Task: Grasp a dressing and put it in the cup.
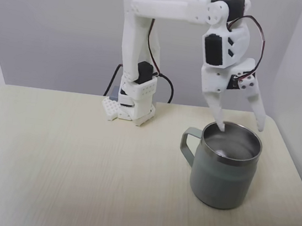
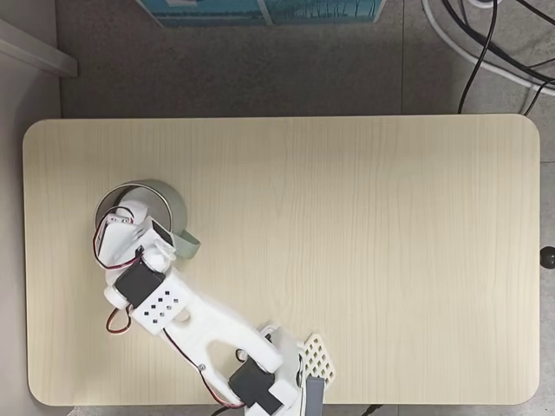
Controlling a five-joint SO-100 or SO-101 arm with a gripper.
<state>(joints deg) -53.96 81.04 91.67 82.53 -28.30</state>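
The cup (image 1: pixel 223 181) is a pale grey-green mug with a steel rim, standing at the right of the table in a fixed view, its handle to the left. My gripper (image 1: pixel 241 128) hangs open right over its mouth, with one fingertip dipping just inside the far rim and nothing between the fingers. Low inside the cup lies a small whitish lump, which looks like the dressing (image 1: pixel 222 152). From above, the cup (image 2: pixel 170 196) sits near the table's left edge, and my gripper (image 2: pixel 124 218) covers most of its opening.
The arm's white base (image 1: pixel 133 108) is clamped at the table's back edge, with black cables behind it. From above, the base (image 2: pixel 276 380) is at the bottom edge. A blue box (image 2: pixel 260 10) and cables lie on the floor beyond the table (image 2: pixel 364 225).
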